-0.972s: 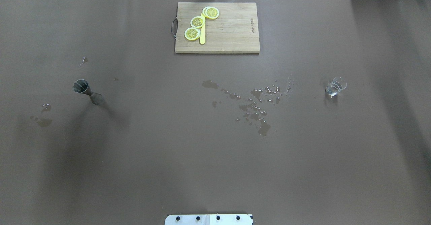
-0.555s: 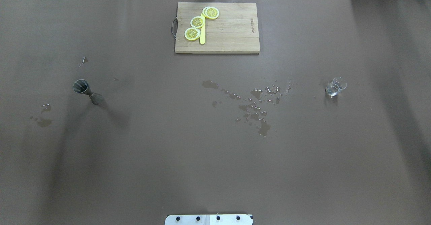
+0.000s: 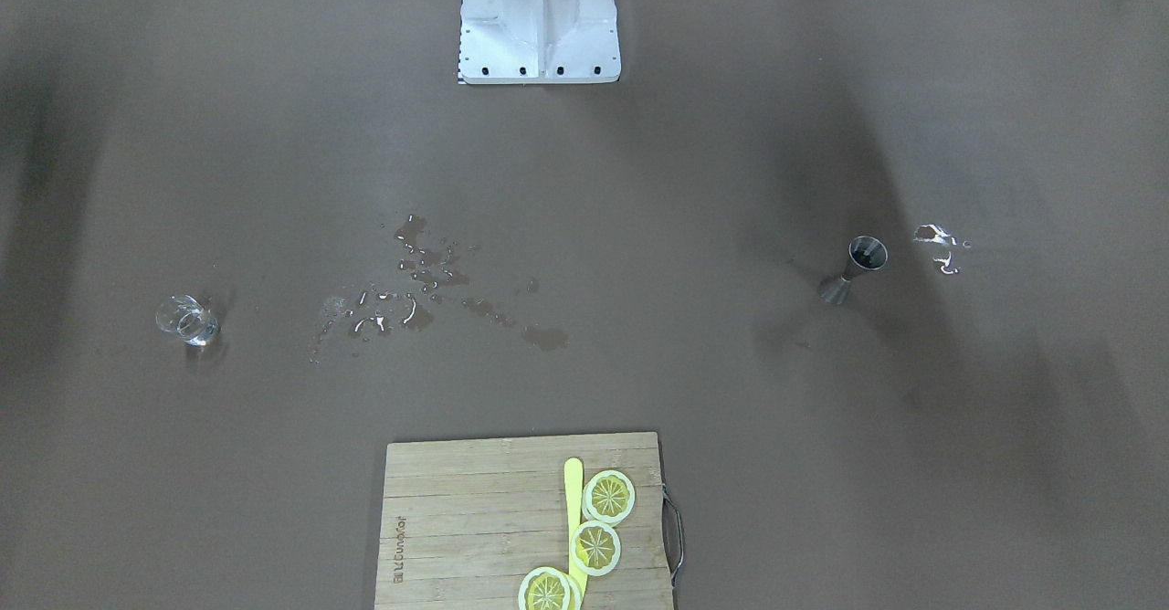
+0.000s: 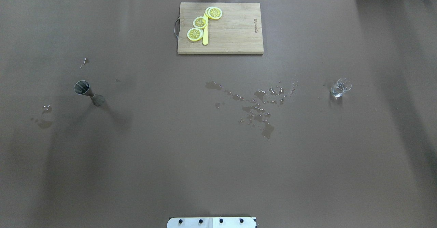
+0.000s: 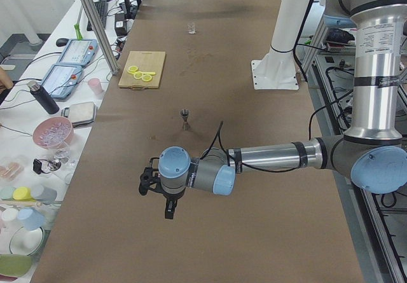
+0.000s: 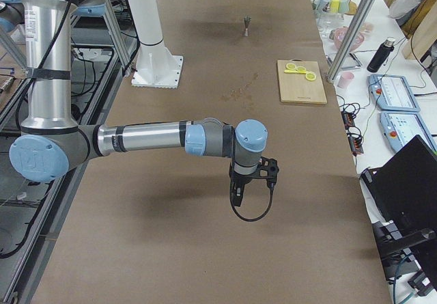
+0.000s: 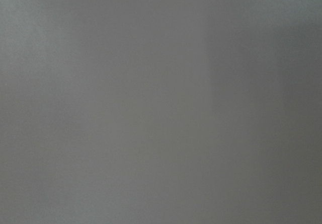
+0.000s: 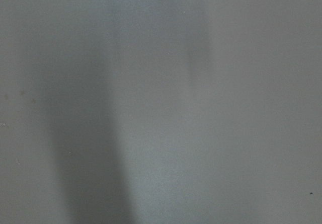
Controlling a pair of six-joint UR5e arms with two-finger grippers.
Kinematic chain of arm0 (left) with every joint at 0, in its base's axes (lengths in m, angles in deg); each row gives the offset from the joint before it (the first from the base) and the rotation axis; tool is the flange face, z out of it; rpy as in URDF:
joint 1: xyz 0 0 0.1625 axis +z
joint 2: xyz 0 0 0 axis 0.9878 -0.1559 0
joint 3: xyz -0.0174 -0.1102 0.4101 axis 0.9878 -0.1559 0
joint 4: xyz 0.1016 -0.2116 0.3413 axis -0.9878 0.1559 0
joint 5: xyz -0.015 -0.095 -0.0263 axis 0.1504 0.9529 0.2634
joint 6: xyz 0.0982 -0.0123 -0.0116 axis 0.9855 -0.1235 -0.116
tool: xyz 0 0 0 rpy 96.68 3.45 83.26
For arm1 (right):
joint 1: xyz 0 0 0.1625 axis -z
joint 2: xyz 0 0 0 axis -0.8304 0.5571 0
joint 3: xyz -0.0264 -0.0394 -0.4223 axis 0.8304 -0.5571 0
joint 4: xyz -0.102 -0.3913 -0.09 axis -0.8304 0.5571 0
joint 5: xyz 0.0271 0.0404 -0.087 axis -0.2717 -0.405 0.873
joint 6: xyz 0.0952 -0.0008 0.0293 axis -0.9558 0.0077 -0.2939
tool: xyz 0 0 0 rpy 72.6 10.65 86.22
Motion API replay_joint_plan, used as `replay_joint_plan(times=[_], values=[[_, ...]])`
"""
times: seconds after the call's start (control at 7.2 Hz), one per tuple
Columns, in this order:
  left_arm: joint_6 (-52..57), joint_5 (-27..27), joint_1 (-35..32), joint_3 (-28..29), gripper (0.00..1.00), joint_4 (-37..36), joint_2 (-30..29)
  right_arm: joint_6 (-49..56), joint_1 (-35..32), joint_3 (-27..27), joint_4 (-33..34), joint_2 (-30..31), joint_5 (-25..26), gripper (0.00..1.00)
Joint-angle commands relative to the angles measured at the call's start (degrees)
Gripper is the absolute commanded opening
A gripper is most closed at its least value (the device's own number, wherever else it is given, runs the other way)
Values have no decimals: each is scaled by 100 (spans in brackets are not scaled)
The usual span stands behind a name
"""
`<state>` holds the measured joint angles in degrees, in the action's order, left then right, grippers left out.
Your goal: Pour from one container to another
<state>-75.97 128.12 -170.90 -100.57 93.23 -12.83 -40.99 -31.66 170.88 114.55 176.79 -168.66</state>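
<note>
The black two-fingered left pincer is appearing only in the left side view and the right pincer only in the right side view, so neither view is telling whether the jaws are apart or together. Both wrist views are giving nothing but a blurred grey-brown table surface with soft shadows. The front-facing view's bottom edge is cutting off the bamboo cutting board and the lowest yellow lemon slice. The overhead view's bottom edge is cutting off the white base plate. The small clear glass tumbler is showing too tiny for its contents to be read.
</note>
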Motion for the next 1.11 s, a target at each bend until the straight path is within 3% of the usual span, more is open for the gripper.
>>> replay_joint_plan(times=[0.0,0.97], values=[[-246,-11,-30,-301,99,-881,-185,1,0,45,0,6,3,100],[-810,-3,22,-390,99,-850,-150,10,-62,18,0,41,-50,100]])
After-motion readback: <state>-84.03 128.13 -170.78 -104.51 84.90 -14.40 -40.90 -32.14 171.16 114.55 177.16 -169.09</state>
